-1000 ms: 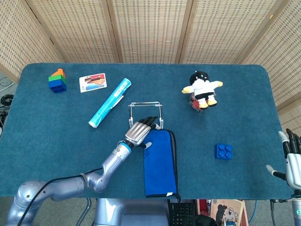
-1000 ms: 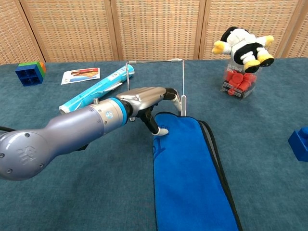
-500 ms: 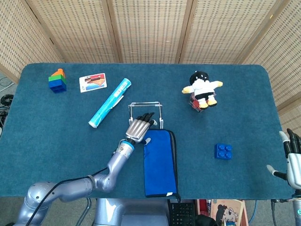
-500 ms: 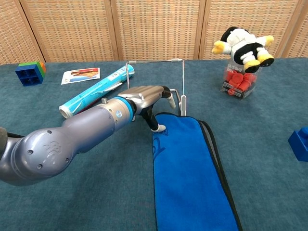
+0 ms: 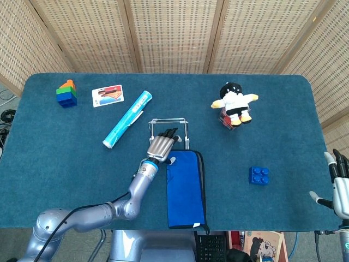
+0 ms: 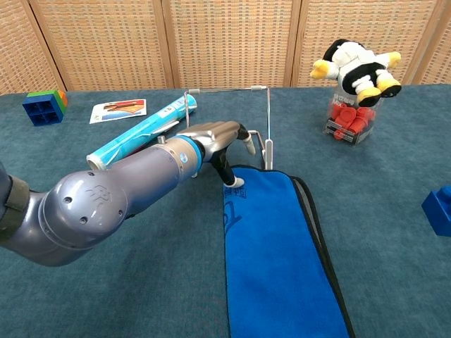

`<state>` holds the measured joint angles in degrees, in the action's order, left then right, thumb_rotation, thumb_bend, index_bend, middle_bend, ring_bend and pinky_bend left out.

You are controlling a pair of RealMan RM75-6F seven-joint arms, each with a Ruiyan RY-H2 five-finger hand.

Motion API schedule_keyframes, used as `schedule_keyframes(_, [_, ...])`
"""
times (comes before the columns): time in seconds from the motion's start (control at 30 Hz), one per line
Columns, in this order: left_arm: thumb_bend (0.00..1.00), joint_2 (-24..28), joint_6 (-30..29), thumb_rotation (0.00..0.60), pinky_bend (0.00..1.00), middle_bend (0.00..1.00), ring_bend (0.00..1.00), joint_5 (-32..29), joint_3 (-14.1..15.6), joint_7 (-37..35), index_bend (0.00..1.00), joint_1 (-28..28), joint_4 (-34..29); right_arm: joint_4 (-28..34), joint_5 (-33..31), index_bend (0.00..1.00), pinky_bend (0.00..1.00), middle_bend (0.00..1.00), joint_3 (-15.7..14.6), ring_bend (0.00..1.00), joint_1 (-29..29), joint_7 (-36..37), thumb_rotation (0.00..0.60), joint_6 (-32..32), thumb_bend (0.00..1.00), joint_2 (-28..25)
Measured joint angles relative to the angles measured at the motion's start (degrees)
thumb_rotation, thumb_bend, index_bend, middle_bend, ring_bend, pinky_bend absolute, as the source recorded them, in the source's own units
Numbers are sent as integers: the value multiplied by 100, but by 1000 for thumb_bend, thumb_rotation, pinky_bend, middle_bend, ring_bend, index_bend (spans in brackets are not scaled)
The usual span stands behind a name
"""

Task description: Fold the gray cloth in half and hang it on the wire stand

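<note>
The left robot hand (image 6: 224,143) (image 6: 227,124) was seen empty, fingers loosely spread, at the limp folded cloth (image 6: 278,253); its far edge by the wire stand was judged the best hold.

- You are at a table (image 5: 49,164) with a dark blue-green cloth top. It fills most of the head view.
- Behind it, at 12 o'clock, stands a wall of tan woven screens (image 5: 174,33) with wooden strips between the panels.
- More of the same screens stand at 9 o'clock and 3 o'clock.
- At 6 o'clock, under the table edge, you can see a gray floor (image 5: 272,245) and a few dark things too small to tell.
- The light is bright and even.
</note>
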<state>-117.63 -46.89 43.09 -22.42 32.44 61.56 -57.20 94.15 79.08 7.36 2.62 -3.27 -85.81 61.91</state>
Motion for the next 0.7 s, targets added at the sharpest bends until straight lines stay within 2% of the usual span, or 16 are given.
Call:
schedule_keyframes(0.17, [312, -73, -58, 600, 194, 38, 68, -393, 5, 395, 299, 89, 65, 8, -5, 0, 0, 0, 4, 0, -9, 16, 600, -14, 0, -9])
schedule_keyframes(0.7, [312, -262, -222, 600, 187, 18, 41, -760, -4, 838, 358, 263, 303, 12, 9, 0, 0, 0, 1, 0, -13, 78, 600, -11, 0, -35])
